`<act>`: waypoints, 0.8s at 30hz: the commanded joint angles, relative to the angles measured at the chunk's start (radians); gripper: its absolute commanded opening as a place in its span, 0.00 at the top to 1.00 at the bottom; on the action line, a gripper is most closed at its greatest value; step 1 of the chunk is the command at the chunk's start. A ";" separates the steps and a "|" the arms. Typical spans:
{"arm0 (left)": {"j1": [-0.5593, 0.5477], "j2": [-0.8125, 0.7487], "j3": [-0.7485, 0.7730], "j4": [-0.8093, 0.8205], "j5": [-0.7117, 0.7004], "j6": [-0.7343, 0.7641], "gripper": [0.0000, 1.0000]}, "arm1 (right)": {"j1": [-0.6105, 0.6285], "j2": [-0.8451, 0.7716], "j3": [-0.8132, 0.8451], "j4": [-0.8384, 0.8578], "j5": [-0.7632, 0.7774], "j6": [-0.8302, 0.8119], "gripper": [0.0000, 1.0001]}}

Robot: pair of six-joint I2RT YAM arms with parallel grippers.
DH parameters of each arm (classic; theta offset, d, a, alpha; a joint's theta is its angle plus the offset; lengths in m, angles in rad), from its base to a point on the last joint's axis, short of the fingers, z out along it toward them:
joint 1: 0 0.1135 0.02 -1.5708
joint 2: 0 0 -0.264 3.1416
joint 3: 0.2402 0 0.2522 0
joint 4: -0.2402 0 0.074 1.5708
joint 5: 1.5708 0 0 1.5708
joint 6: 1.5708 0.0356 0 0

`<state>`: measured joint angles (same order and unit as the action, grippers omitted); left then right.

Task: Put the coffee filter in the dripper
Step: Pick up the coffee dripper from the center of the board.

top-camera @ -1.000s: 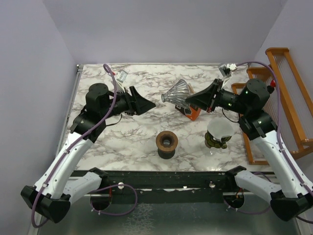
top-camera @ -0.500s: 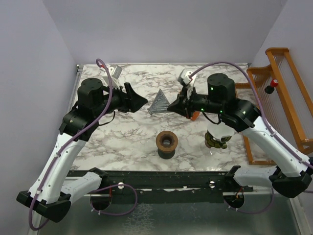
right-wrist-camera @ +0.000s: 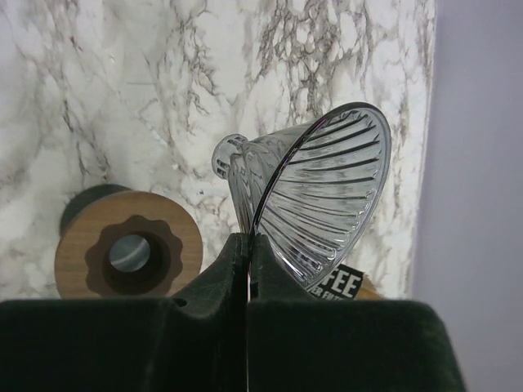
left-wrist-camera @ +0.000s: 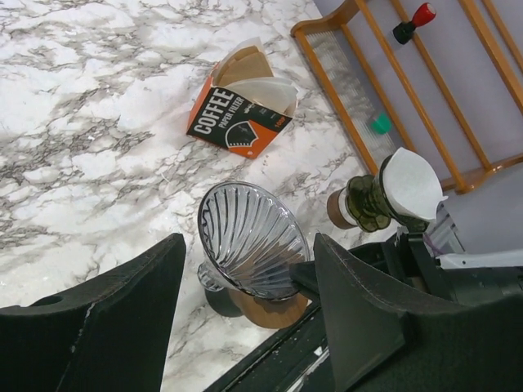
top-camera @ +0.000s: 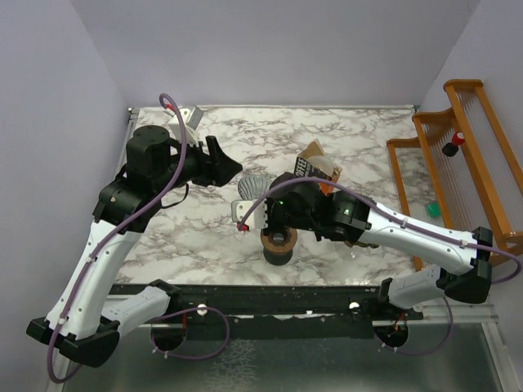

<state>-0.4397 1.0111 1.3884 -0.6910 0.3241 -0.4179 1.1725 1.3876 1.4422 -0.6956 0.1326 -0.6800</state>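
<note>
Fingers [right-wrist-camera: 216,282] of the right gripper [right-wrist-camera: 248,245] are pressed together on the rim of a ribbed glass dripper [right-wrist-camera: 319,188], which is held tilted, just above and beside a wooden ring stand [right-wrist-camera: 131,253]. The left gripper [top-camera: 225,159] is spread wide, holds nothing and hangs over the marble table [left-wrist-camera: 82,122].

The coffee filter [left-wrist-camera: 413,181], a white paper cone, is seen resting mouth-up on a dark green vessel [left-wrist-camera: 365,204] well to the right, near the wooden rack [left-wrist-camera: 384,73]. The dripper appears to be in the course of being passed to the left gripper; next it would need to be gripped there, after which the filter can be fetched.

The stand sits close to the table's near edge. Open marble lies to the left; the COFFEE carton [left-wrist-camera: 237,118] lies behind.
</note>
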 commanded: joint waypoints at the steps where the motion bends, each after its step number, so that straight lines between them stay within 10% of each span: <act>1: 0.003 0.008 0.019 -0.060 -0.025 0.040 0.34 | 0.042 -0.022 -0.029 0.039 0.126 -0.247 0.99; 24: 0.003 0.074 -0.020 -0.130 -0.033 0.121 0.36 | 0.137 -0.140 -0.261 0.275 0.274 -0.861 1.00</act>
<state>-0.4397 1.0733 1.3834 -0.7975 0.2966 -0.3275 1.2942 1.2751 1.2007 -0.5091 0.3298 -1.4242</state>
